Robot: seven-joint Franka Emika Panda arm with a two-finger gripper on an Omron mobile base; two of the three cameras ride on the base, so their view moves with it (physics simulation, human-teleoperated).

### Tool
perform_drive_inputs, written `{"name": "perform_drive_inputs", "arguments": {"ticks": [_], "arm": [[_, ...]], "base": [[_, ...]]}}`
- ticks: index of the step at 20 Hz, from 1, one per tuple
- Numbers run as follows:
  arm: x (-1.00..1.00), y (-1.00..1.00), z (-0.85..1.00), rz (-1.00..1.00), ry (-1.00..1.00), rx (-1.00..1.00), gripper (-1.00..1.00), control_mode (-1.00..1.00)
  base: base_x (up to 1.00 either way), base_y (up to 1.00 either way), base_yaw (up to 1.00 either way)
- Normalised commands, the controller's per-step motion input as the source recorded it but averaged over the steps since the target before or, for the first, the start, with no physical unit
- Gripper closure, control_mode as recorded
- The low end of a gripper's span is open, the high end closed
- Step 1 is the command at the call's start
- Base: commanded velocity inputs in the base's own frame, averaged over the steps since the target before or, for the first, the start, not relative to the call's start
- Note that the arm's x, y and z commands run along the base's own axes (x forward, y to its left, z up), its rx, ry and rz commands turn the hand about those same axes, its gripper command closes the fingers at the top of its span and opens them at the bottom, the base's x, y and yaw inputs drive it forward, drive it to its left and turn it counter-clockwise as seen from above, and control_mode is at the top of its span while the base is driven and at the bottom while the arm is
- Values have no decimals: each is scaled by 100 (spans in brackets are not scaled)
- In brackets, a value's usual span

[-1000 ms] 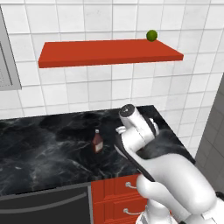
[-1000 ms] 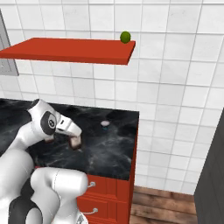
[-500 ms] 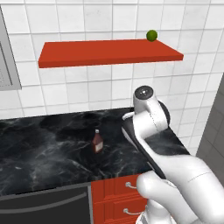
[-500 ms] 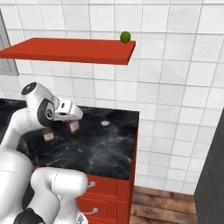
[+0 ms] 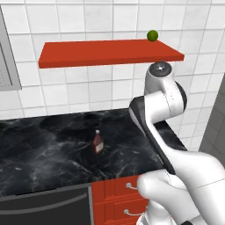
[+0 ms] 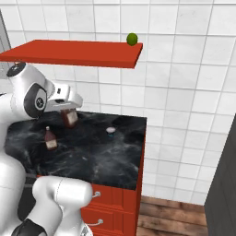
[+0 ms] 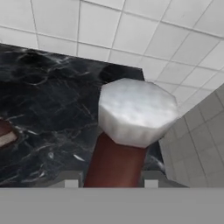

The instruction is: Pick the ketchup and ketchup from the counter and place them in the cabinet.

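— Start at the left. What's on the counter (image 5: 44, 154)?

— One ketchup bottle (image 5: 97, 142), standing upright on the black marble, cap up, pale label facing us. From the right base view the same bottle (image 6: 50, 138) sits at about nine o'clock, just beside the white arm.

— And the other one?

— Lifted off the counter. In the right base view the held ketchup bottle (image 6: 69, 117) hangs under the hand at roughly ten o'clock, clear of the marble and well below the red cabinet shelf (image 6: 73, 51). The fingers (image 6: 69, 110) are closed around it; in the hand view the fingers (image 7: 111, 179) flank its red-brown body at six o'clock, and its pale cap (image 7: 136, 111) bulges up in the middle of the picture.

— Is it upright?

— It looks about upright in the right base view, though the hand covers its top, so I can't say exactly.

— Anything else down there?

— A small round pale thing (image 6: 110, 131) lies on the counter farther right, apart from both bottles. I can't tell what it is.

— And up high?

— The cabinet shelf (image 5: 110, 52) runs along the tiled wall (image 5: 88, 19), with a green ball (image 5: 152, 35) resting on its right end, at one o'clock in the left base view. In that view the arm's wrist rises just beneath that end of the shelf.

— Below the counter?

— Red drawers (image 5: 118, 197) with silver handles, at six o'clock.
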Motion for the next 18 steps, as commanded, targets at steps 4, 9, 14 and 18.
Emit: {"name": "perform_drive_inputs", "arguments": {"ticks": [4, 9, 14, 18], "arm": [[-18, 0, 88, 2, 0, 0, 100, -100], [-11, 0, 91, 0, 0, -1, 100, -100], [0, -2, 79, 0, 0, 0, 100, -100], [10, -3, 51, 0, 0, 0, 100, -100]], "base": [[0, 0, 0], [0, 0, 0], [0, 0, 0], [0, 0, 0]]}}
